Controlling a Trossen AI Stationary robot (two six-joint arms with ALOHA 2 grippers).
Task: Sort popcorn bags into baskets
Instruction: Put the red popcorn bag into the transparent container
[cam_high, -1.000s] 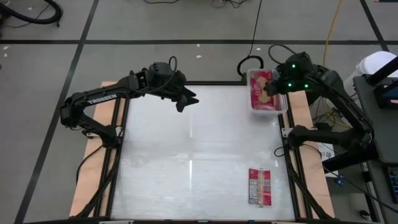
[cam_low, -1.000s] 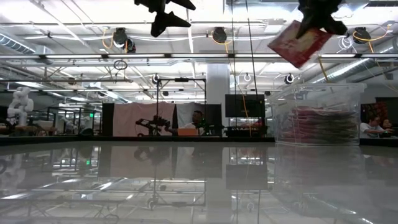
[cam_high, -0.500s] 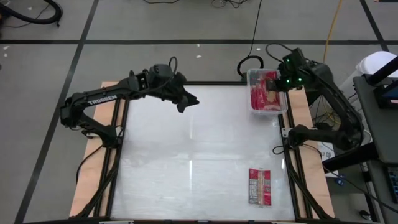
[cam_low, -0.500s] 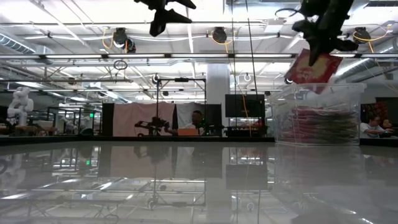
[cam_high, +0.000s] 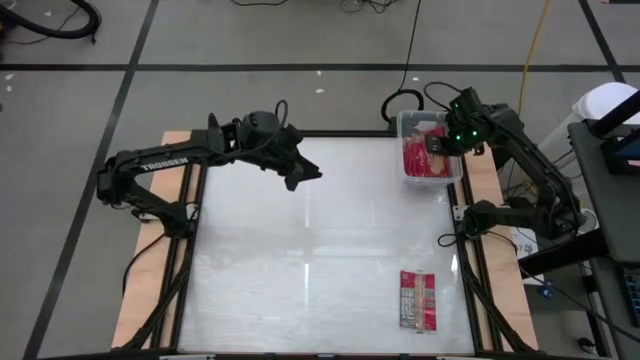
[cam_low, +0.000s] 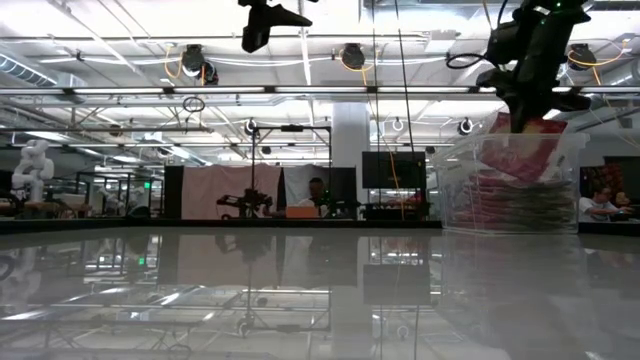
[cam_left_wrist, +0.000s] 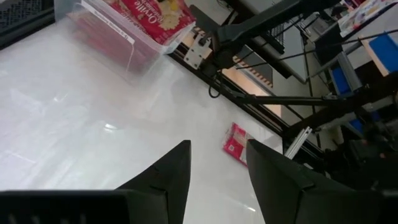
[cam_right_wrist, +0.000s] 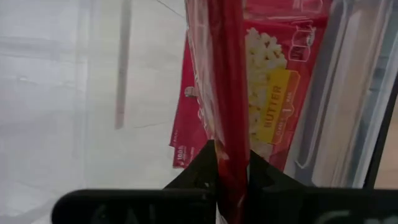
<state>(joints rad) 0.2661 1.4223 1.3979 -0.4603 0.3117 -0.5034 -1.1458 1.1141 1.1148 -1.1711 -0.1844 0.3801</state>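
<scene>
- Glossy white tabletop (cam_high: 310, 250), a workshop with ceiling lights beyond it; I place everything from the clear basket (cam_high: 452, 172) at the table's far right corner.
- Right gripper (cam_right_wrist: 227, 163) hangs over the basket, pinching one popcorn bag (cam_right_wrist: 225, 93) edge-on; the bag dips below the rim, above the bags stacked inside (cam_low: 505, 195).
- I judge the bag light, thin and slick, and floppy when held by one end, so a grip on a short edge suits it.
- One loose bag (cam_high: 418, 299) lies flat, well apart from the basket, near the table's front edge.
- Left gripper (cam_left_wrist: 216, 163) hovers high, well left of the basket, fingers spread and empty.
</scene>
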